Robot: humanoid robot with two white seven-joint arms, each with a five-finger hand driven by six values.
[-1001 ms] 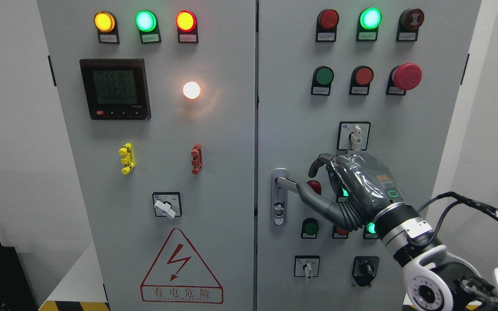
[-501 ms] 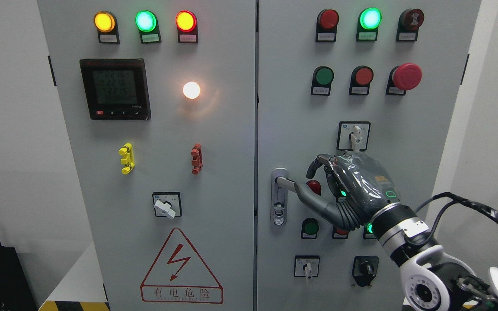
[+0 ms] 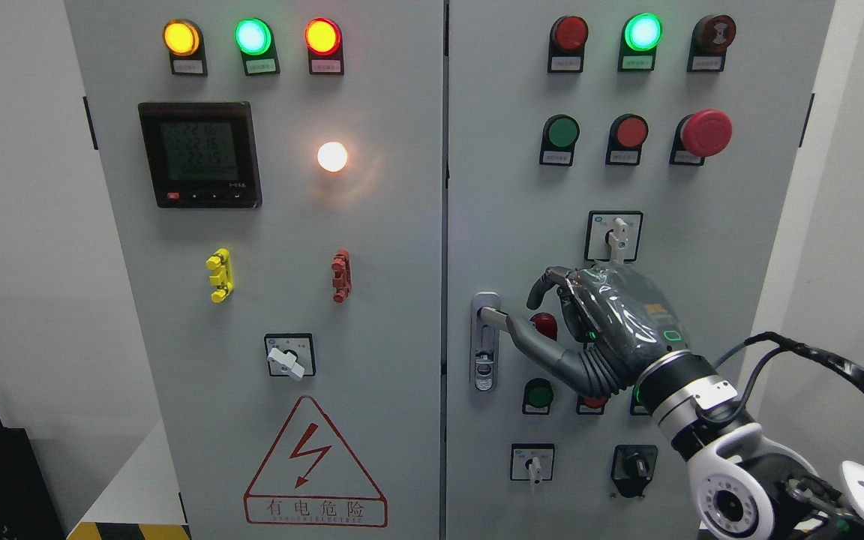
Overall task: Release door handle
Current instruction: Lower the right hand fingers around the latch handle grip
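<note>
Right hand (image 3: 589,330), grey with a glossy cover, sits at the silver lever door handle (image 3: 486,341) near the right cabinet door's left edge. Thumb lies on the lever; fingers curled loosely, gripping nothing.

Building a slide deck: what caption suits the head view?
Right hand at the door handle of a grey electrical cabinet, thumb alongside the lever, fingers curled above.

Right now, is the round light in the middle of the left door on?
On. The round light glows bright white-orange and casts a soft halo.
</note>
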